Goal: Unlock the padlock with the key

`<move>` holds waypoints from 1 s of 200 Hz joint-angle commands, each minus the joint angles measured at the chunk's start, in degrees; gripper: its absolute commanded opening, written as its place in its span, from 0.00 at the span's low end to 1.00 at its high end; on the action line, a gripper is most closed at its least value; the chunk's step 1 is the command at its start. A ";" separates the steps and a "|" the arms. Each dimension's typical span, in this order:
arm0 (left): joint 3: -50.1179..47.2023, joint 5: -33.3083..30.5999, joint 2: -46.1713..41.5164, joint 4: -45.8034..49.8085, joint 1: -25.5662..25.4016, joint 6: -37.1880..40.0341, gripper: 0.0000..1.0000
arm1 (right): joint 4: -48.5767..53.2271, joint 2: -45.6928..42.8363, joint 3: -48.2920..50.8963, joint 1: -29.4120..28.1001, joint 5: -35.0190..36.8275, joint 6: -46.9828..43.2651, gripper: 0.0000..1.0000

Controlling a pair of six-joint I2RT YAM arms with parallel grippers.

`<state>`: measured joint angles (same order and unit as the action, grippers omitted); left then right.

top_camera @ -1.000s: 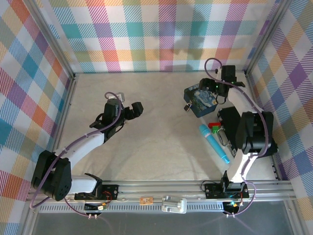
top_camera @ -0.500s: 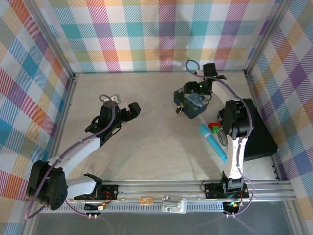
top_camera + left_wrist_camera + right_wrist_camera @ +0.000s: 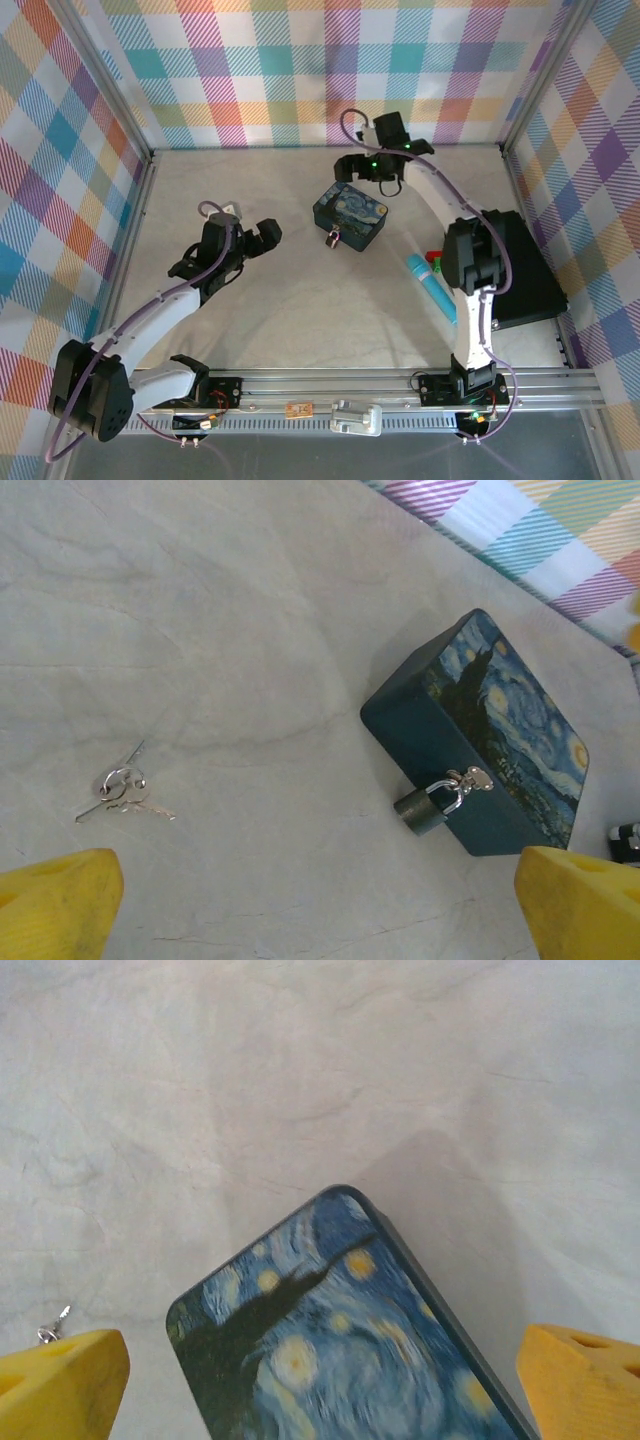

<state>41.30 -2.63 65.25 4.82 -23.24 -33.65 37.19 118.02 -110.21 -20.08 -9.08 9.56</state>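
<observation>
The small dark-grey padlock (image 3: 424, 809) hangs by its silvery shackle from the hasp of a blue swirl-painted tin (image 3: 500, 720). From above, the padlock (image 3: 332, 237) sits at the tin's (image 3: 352, 213) near-left side. The key (image 3: 125, 790) lies flat on the table on a small ring with another thin key, left of the tin. My left gripper (image 3: 320, 925) is open and empty, hovering short of both; from above, the left gripper (image 3: 256, 238) is left of the tin. My right gripper (image 3: 320, 1390) is open above the tin's (image 3: 340, 1360) far end, holding nothing.
A long light-blue pen (image 3: 437, 292) lies right of the tin, with a small red-and-green item (image 3: 437, 259) beside it. A black slab (image 3: 525, 275) lies by the right wall. Plaid walls enclose the table (image 3: 300, 300).
The tin with the padlock has slid left toward the table's middle. My right gripper moved left with it. My left gripper shifted slightly left and nearer.
</observation>
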 commanded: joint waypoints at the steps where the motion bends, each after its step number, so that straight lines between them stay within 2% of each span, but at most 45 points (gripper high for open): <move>1: 1.56 -0.88 1.80 -0.62 -0.47 -0.68 1.00 | 0.33 -9.49 9.38 0.56 4.35 6.03 0.99; 24: 1.58 -0.42 4.33 -3.30 -0.43 -2.42 1.00 | -3.58 -16.26 21.05 0.56 7.10 10.55 0.99; 46: 2.21 0.46 6.41 -4.24 -0.47 -3.42 1.00 | -6.52 -19.10 29.24 0.56 8.37 14.24 0.99; 67: 1.82 0.46 6.94 -4.95 -0.49 -4.06 1.00 | -10.81 -18.74 33.91 0.56 5.17 17.38 1.00; 80: 1.36 -0.11 6.66 -4.91 -0.49 -4.27 1.00 | -14.37 -17.73 35.82 0.56 2.45 19.24 0.96; 120: 0.16 -2.40 4.57 -2.96 -0.41 -3.93 1.00 | -22.53 -14.19 38.11 0.56 -1.12 21.88 0.90; 155: -1.38 -4.81 2.54 -2.36 -0.40 -3.51 1.00 | -27.46 -11.36 39.09 0.56 -0.67 22.43 0.81; 186: -2.69 -6.92 1.98 -1.79 -0.15 -1.76 1.00 | -26.09 -6.93 35.75 0.56 -1.93 18.13 0.69; 200: -2.55 -5.85 2.30 -0.35 1.32 -0.97 1.00 | -25.01 -5.61 34.45 0.57 -2.72 14.86 0.63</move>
<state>39.72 -7.51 68.10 2.02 -23.11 -36.40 11.31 109.08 -73.30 -19.07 -10.57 29.91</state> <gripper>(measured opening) 0.996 0.669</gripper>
